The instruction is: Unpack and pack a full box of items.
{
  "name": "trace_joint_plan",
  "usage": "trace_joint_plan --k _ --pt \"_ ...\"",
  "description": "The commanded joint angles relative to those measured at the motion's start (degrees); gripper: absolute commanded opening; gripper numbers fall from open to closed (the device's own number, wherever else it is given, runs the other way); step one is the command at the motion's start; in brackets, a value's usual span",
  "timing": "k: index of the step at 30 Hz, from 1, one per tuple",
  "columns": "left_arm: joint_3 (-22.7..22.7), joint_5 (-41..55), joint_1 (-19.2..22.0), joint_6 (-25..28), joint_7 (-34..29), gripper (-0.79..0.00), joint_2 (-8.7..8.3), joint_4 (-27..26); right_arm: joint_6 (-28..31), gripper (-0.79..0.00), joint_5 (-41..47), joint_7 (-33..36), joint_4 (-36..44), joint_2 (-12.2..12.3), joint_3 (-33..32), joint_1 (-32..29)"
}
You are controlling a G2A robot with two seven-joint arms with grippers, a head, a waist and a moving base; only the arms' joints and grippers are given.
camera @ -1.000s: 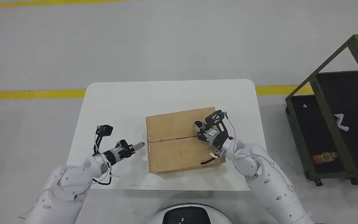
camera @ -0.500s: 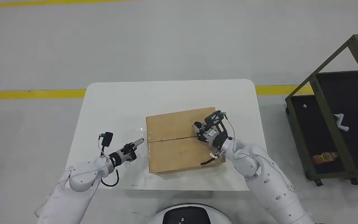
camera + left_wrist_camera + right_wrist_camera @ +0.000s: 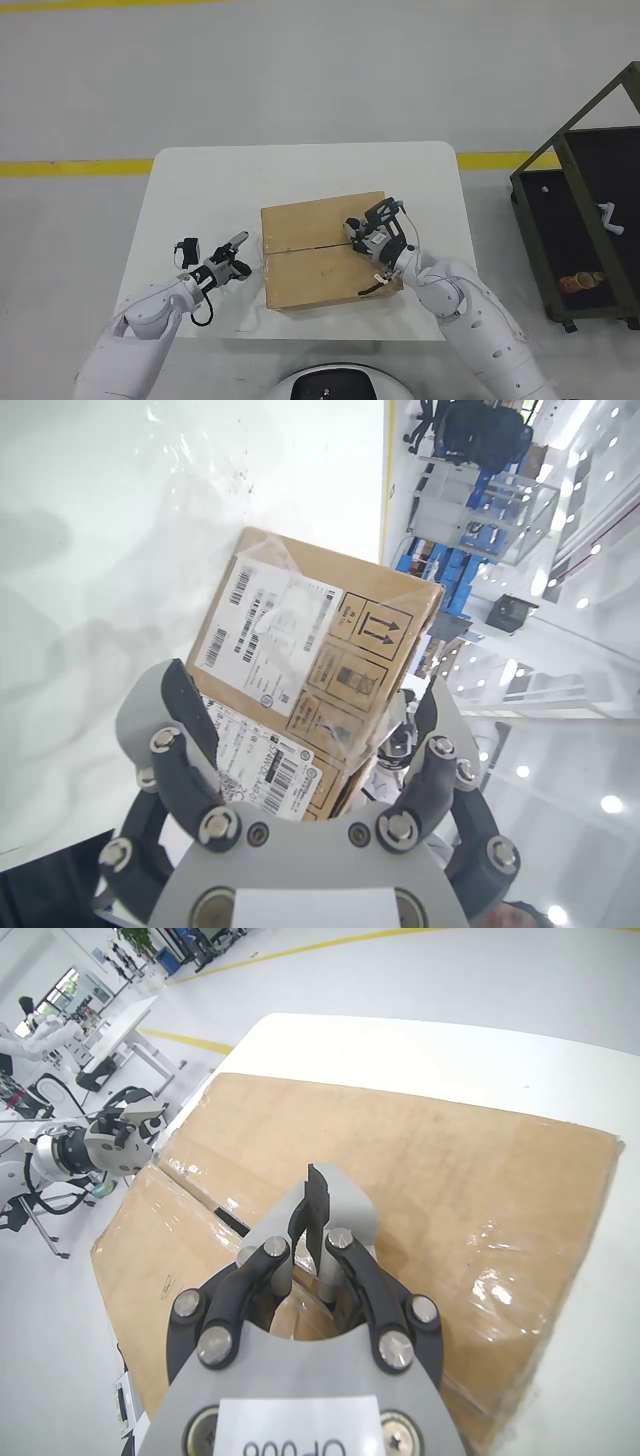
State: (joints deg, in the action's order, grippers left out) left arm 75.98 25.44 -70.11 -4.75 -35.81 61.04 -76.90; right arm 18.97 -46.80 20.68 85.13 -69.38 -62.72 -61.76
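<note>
A closed cardboard box [image 3: 325, 250] lies mid-table, its top flaps meeting at a taped seam [image 3: 200, 1188]. My right gripper [image 3: 353, 229] rests over the right end of that seam, and in the right wrist view its fingertips [image 3: 316, 1188] are pressed together, shut, with nothing visible between them. My left gripper [image 3: 241, 253] hovers just off the box's left side. It stands open in the left wrist view [image 3: 310, 712], framing the labelled side wall [image 3: 305, 635] of the box. The right wrist view catches that same left gripper [image 3: 131, 1124] beyond the box's far edge.
The white table [image 3: 200, 190] has bare surface to the left, behind and to the right of the box. A dark green cart [image 3: 575, 200] holding small items stands on the floor off the table's right side.
The left forearm has swung toward the table's front and its gripper has turned beside the box's left side. The right gripper has stayed on the seam.
</note>
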Motion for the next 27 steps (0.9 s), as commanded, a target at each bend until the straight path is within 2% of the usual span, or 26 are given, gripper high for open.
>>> trace_joint_plan --k 1,9,10,15,16,17,19,22,27 --pt "0.11 2.36 0.05 -0.11 0.00 0.000 0.20 0.72 0.05 -0.785 0.00 0.02 -0.06 -0.03 -0.02 0.03" --pt "-0.47 3.72 1.31 1.35 0.74 0.000 0.74 2.07 -0.11 -0.785 0.03 0.11 -0.01 -0.12 -0.14 -0.15" --pt "-0.60 3.86 1.52 1.53 0.78 -0.092 0.82 2.28 -0.13 -0.785 0.05 0.17 0.03 -0.13 -0.17 -0.18" --pt "-1.39 3.21 2.41 1.71 0.57 -0.225 1.08 3.50 -0.31 -0.785 -0.10 0.17 0.26 -0.15 -0.38 -0.31" --pt "-1.48 3.29 2.54 1.74 0.62 -0.283 1.14 3.71 -0.31 -0.785 -0.15 0.14 0.29 -0.16 -0.40 -0.35" --pt "-1.64 3.07 2.62 1.70 0.70 -0.385 1.18 3.95 -0.32 -0.785 -0.17 0.14 0.31 -0.17 -0.41 -0.37" --pt "-2.27 -3.75 2.95 4.27 1.82 -0.434 0.91 2.90 -0.35 -0.785 -0.18 0.20 0.38 -0.20 -0.43 -0.37" --pt "-1.77 0.04 2.38 3.33 0.85 -0.459 1.10 2.89 -0.39 -0.785 -0.20 0.27 0.47 -0.23 -0.46 -0.42" --pt "-0.77 4.33 2.07 1.24 0.84 -0.600 1.32 3.91 -0.42 -0.785 -0.18 0.42 0.66 -0.25 -0.61 -0.65"
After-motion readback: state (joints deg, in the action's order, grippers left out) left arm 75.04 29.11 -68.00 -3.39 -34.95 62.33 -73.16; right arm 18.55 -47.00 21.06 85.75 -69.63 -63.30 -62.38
